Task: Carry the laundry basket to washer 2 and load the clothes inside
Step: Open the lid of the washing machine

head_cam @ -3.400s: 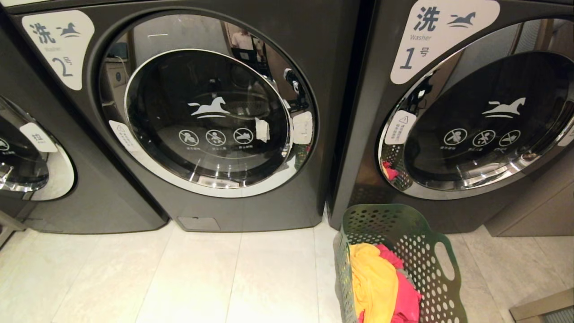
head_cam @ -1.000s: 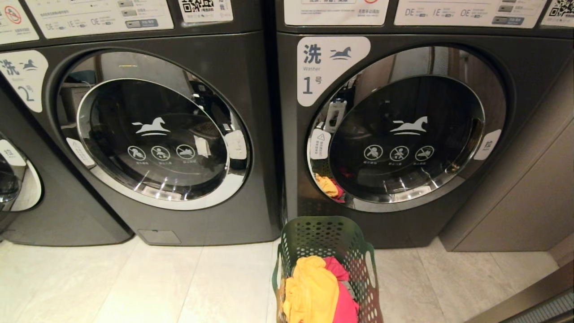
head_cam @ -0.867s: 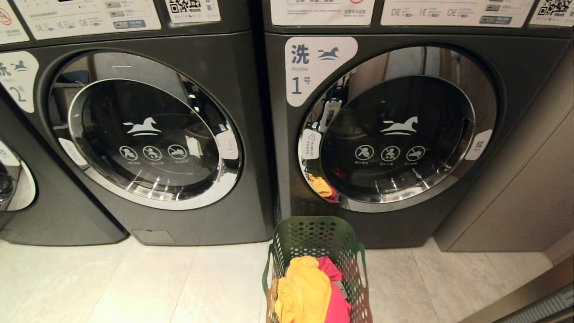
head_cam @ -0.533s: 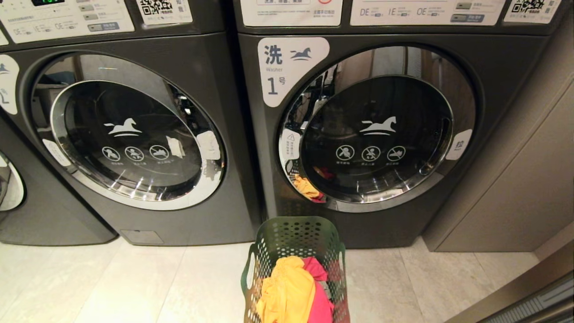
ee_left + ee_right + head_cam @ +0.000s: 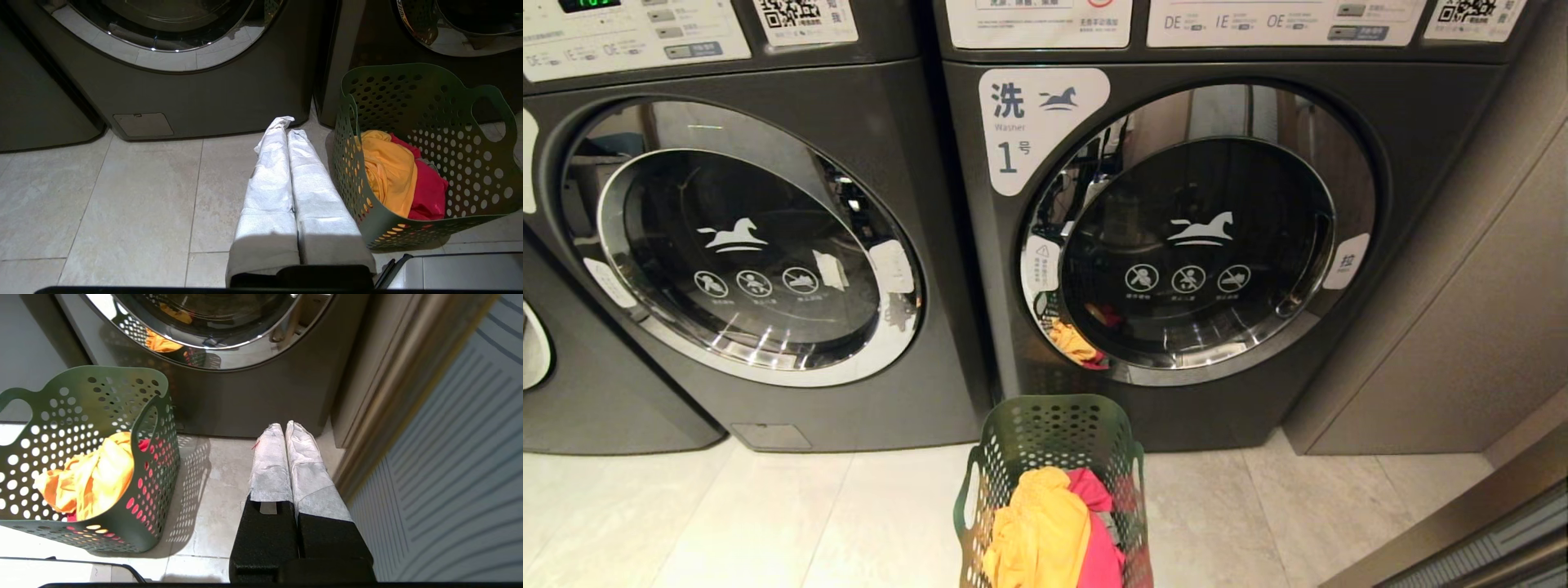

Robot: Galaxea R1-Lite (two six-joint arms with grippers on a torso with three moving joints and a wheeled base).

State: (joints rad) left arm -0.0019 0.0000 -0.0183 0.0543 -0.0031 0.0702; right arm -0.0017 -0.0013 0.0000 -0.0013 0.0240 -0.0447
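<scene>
Pale tiled floor (image 5: 768,523) runs up to a row of dark grey front-loaders. Washer 2 (image 5: 743,253) sits left of centre in the head view, round chrome-ringed door shut; its number label is cut off at the frame edge, only a sliver visible. Washer 1 (image 5: 1176,245) stands just beside it on the right, door shut, "1" label readable, basket and clothes reflected in its chrome ring. A third machine (image 5: 572,392) shows partly at far left. Laundry basket (image 5: 1054,457) stands upright on the floor directly in front of washer 1's left lower corner, close to the seam between the two washers, not in front of washer 2. The clothes (image 5: 1045,531) are all inside it: yellow-orange piece on top, pink-red beside it, a bit of grey barely showing. Beige panel wall (image 5: 1462,310) flanks washer 1 on the right. Neither arm shows in the head view. Left tool (image 5: 286,124) hangs low over the floor just beside the basket, white-wrapped fingers pressed together, holding nothing. Right tool (image 5: 284,425) likewise closed and empty, on the basket's other side, near washer 1's base and a ribbed panel (image 5: 449,477).
</scene>
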